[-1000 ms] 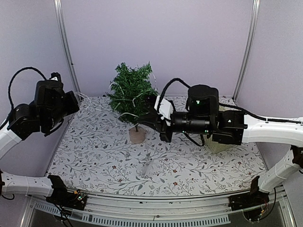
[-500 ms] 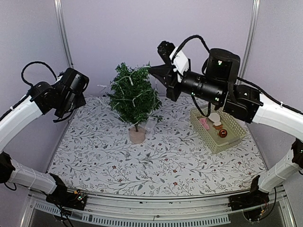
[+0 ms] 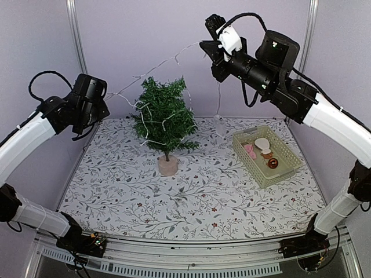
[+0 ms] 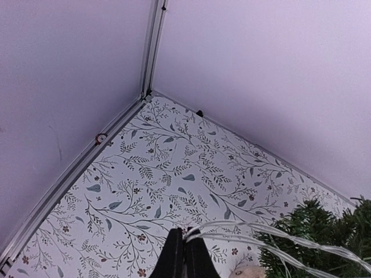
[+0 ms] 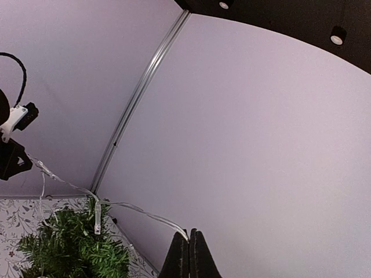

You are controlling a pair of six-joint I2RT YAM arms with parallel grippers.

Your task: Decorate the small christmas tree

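The small christmas tree (image 3: 165, 119) stands on its pale round base (image 3: 168, 167) at the table's back middle; it also shows in the left wrist view (image 4: 324, 234) and the right wrist view (image 5: 69, 249). A clear light string (image 3: 168, 63) is draped in its branches and stretches between both grippers. My left gripper (image 3: 106, 99) is left of the tree, shut on the string (image 4: 243, 229). My right gripper (image 3: 204, 45) is high above and right of the tree, shut on the string (image 5: 148, 215), whose loose end (image 3: 218, 101) hangs down.
A pale green basket (image 3: 266, 155) with a pink ornament (image 3: 249, 150), a white one and a dark red ball (image 3: 272, 164) sits at the right. Metal posts (image 3: 77, 43) and lilac walls enclose the back. The table wears a leaf-print cloth (image 3: 191, 197).
My right gripper has risen from beside the tree's base to high above it, pulling the string up taut. My left arm has stayed left of the tree.
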